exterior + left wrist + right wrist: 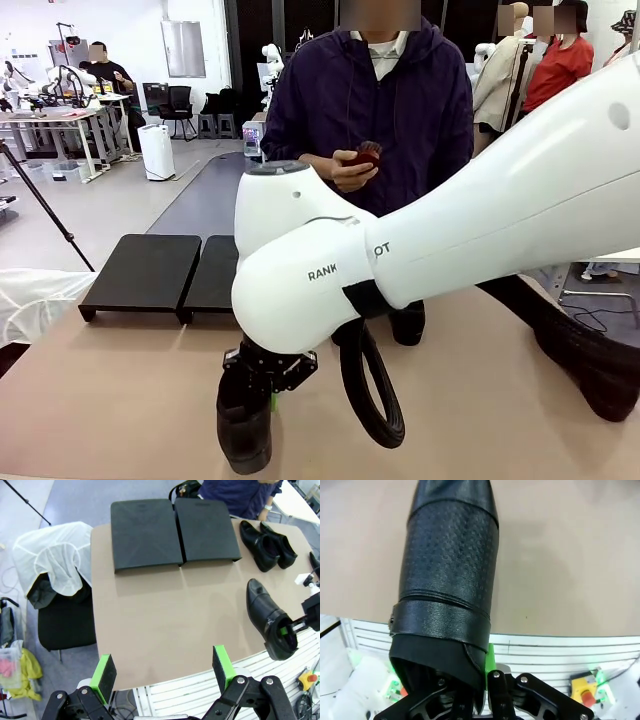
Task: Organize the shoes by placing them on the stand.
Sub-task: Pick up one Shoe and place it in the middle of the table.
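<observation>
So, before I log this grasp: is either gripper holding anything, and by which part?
The right gripper holds a shoe by the rim of its opening, near the heel; the left gripper holds nothing.

Right arm (500, 200) is stretched way across the front, elbow big in the camera, wrist pointing down. Right gripper (268, 385) is clamped tight on the rim of a shoe (245, 435). Left gripper (164, 667) hangs up high, looking down, jaws spread wide.

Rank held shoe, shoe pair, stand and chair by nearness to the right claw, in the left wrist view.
1. Held shoe, in the right claw.
2. Shoe pair, far right.
3. Stand, far middle.
4. Chair, beyond table's left.
</observation>
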Available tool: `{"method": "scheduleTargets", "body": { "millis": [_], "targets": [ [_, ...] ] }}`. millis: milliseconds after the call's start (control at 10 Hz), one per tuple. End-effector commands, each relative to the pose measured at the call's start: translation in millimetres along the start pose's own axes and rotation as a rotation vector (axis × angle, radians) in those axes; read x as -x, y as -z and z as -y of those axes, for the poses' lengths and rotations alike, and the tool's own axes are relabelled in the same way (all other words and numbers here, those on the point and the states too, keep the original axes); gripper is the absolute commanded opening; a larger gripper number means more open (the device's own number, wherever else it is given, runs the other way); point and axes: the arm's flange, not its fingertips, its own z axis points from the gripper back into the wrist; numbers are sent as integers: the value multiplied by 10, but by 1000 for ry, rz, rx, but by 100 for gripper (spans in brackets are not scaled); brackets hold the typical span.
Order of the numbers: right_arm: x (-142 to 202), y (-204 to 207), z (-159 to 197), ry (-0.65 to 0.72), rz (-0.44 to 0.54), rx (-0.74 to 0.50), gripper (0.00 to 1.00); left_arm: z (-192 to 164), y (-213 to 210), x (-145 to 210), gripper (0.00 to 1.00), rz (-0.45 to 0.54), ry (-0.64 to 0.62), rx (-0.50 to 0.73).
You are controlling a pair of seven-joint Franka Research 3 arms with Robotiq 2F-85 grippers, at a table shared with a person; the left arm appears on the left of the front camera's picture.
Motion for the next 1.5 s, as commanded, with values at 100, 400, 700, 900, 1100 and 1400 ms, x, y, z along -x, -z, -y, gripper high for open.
{"method": "scheduleTargets", "body": {
  "millis": [100, 400, 700, 900, 1100, 1400],
  "targets": [
    [-131, 385, 3, 14, -82, -60, 0, 3, 7, 6, 100, 0, -4, -3],
    [-235, 441, 7, 34, -97, -105, 8, 3, 7, 6, 100, 0, -4, -3],
    [-256, 400, 28, 25, -94, -109, 100, 3, 7, 6, 100, 0, -4, -3],
    [-257, 367, 49, 27, -89, -115, 100, 3, 7, 6, 100, 0, -4, -3],
    [-240, 321, 86, 19, -84, -125, 100, 3, 7, 6, 100, 0, -4, -3],
    [-210, -345, 613, -66, -103, -139, 100, 3, 7, 6, 100, 0, -4, -3]
  ]
}}
